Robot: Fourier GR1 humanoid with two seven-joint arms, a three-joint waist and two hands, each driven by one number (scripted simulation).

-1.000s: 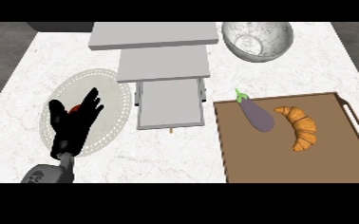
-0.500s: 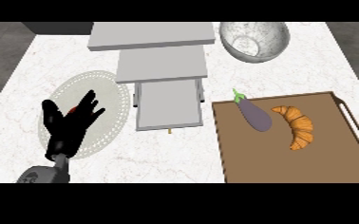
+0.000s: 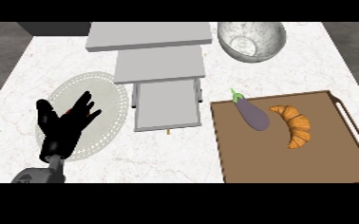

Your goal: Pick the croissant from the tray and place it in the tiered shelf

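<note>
One robot hand (image 3: 64, 126) in view, left, fingers spread, holding nothing, over plate (image 3: 105, 88) | croissant (image 3: 294, 125) on tray (image 3: 231, 166), far right, long axis near-to-far, beside eggplant (image 3: 250, 113) | right not visible

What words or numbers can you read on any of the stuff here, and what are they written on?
There are none to read.
The croissant, the eggplant and the brown tray carry no writing.
The grey tiered shelf, the bowl and the plate under the left hand show no letters or numbers either; the plate's rim has only small dots.
</note>
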